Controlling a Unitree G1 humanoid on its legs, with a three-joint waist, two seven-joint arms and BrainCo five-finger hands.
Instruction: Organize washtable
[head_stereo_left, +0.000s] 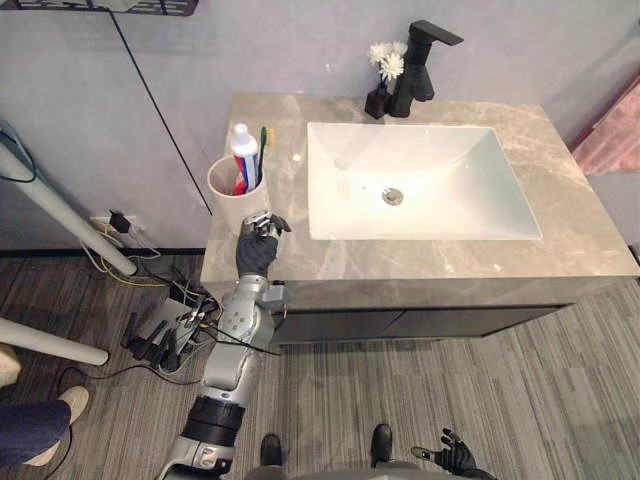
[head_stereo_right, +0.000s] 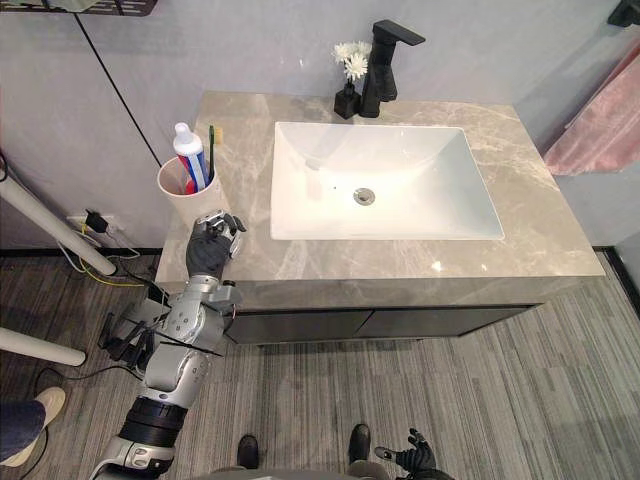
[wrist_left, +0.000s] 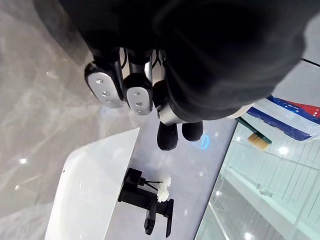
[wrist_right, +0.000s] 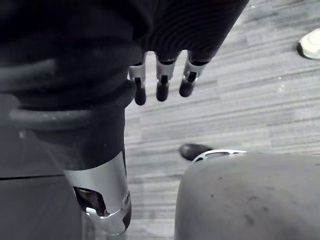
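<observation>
Holding one toothpaste (head_stereo_left: 244, 148) and one toothbrush (head_stereo_left: 265, 150), one cup (head_stereo_left: 230, 200) stands beside left hand (head_stereo_left: 257, 252), fingers (head_stereo_left: 259, 223) released.

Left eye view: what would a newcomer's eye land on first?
The white rectangular sink sunk in the grey marble counter, with a black faucet and white flowers behind it. Next, the cream cup of toothpaste and toothbrush at the counter's left edge, the left hand open just before it.

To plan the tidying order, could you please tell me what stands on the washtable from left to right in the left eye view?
White cup holding the toothpaste and toothbrush → black vase of white flowers → black faucet.
</observation>
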